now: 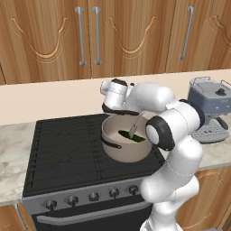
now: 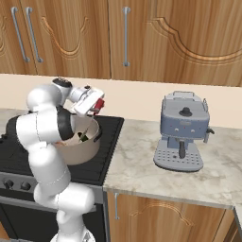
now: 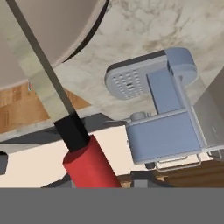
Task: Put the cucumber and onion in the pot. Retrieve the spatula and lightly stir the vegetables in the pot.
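No readable text, labels, brands or nos. on anything in view.

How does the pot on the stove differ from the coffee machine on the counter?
The pot is round, beige-grey and open-topped; the coffee machine is boxy, blue-grey and closed. The pot sits on the black stove with a cucumber inside; the coffee machine stands on the marble counter. Both stand upright.

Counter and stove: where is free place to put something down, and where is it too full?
Free: the stove left of the pot; the marble counter between stove and coffee machine, and in front of that machine. Crowded: the pot itself, holding the cucumber and spatula, with the gripper above it.
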### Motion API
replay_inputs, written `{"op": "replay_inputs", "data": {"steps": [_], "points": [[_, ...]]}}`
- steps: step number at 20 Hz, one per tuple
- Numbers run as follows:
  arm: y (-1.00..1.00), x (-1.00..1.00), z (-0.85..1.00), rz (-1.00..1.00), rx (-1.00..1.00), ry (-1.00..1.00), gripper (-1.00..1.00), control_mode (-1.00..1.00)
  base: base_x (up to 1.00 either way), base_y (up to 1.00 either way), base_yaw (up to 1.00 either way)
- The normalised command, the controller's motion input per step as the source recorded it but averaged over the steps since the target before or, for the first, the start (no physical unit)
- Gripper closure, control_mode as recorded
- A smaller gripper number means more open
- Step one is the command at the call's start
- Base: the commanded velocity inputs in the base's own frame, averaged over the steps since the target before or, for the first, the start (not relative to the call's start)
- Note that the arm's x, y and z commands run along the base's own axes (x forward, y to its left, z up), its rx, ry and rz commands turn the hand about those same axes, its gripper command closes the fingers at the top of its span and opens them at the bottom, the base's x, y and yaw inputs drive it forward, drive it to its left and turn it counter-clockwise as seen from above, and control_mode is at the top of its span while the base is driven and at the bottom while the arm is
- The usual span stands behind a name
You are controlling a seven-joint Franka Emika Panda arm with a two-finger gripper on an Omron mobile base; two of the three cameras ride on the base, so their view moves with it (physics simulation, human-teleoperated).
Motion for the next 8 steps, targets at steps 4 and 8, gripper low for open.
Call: {"op": "replay_inputs", "data": {"steps": [4,8], "points": [[-0.19,-0.19,0.23,0.07,0.00,-0.23,1.00,-1.00,0.00,0.00,0.00],[-0.45,-0.11,0.13,0.03,-0.01,-0.15,1.00,-1.00,0.00,0.00,0.00]]}}
